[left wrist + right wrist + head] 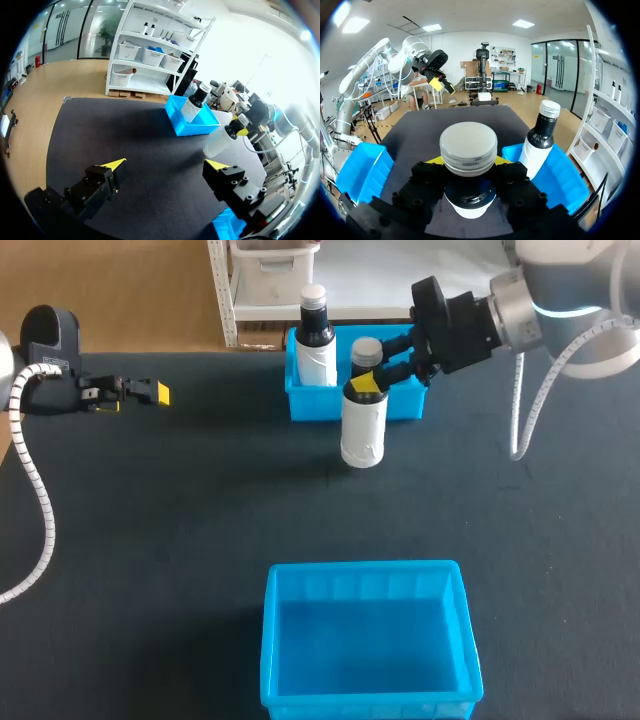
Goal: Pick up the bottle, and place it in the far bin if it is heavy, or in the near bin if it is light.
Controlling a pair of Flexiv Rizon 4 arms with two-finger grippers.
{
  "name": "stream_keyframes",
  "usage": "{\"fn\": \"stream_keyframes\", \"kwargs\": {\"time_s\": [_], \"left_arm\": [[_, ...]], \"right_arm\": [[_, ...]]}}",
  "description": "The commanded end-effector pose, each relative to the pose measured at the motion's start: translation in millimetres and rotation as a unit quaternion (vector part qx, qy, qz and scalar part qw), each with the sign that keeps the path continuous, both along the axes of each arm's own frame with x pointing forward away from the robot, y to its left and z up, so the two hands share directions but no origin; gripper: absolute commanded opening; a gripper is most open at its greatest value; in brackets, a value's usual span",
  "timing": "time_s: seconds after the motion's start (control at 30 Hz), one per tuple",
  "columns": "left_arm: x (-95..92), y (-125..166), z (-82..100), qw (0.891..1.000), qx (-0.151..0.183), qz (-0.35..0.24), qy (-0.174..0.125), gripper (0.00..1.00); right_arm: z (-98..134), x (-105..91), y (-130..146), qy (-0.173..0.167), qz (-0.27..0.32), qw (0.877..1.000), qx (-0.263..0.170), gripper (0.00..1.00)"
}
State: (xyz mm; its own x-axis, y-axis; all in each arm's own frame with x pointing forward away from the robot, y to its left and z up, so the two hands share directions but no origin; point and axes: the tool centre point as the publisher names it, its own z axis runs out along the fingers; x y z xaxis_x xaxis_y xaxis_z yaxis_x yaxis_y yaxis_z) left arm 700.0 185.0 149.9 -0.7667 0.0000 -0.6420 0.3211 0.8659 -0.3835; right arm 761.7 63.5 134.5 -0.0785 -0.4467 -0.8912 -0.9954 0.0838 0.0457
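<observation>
A white bottle (363, 430) with a grey cap stands upright just in front of the far blue bin (400, 405). I cannot tell whether its base rests on the table. My right gripper (372, 380) comes in from the right and is shut on the bottle's dark neck, one yellow-tipped finger on each side. In the right wrist view the cap (468, 147) sits between the fingers of the right gripper (468, 165). The near blue bin (365, 640) holds nothing. My left gripper (150, 392) is open at the far left, well away from the bottle (220, 142).
A second bottle (316, 340) with a black neck and white cap stands in the left end of the far bin. Dark table mat lies between the two bins. The left gripper (167, 163) has nothing between its fingers.
</observation>
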Motion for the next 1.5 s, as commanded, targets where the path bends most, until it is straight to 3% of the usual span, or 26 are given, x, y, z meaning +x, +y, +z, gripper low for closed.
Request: {"fn": "stream_keyframes", "kwargs": {"time_s": [0.03, 0.93, 1.23, 1.5], "left_arm": [[0.0, 0, 0.0, 1.0, 0.0, 0.0, 0.0, 1.0], [0.0, 0, 0.0, 1.0, 0.0, 0.0, 0.0, 1.0], [0.0, 0, 0.0, 1.0, 0.0, 0.0, 0.0, 1.0], [0.0, 0, 0.0, 1.0, 0.0, 0.0, 0.0, 1.0]], "right_arm": [[17, -13.2, -8, -0.006, -0.011, 1.0, -0.006, 0.0], [69, -21.4, -85, -0.027, -0.091, 0.995, -0.021, 0.0], [84, -13.0, -117, -0.033, -0.11, 0.993, -0.021, 0.0], [96, 11.2, -142, -0.041, -0.105, 0.993, -0.023, 0.0]]}}
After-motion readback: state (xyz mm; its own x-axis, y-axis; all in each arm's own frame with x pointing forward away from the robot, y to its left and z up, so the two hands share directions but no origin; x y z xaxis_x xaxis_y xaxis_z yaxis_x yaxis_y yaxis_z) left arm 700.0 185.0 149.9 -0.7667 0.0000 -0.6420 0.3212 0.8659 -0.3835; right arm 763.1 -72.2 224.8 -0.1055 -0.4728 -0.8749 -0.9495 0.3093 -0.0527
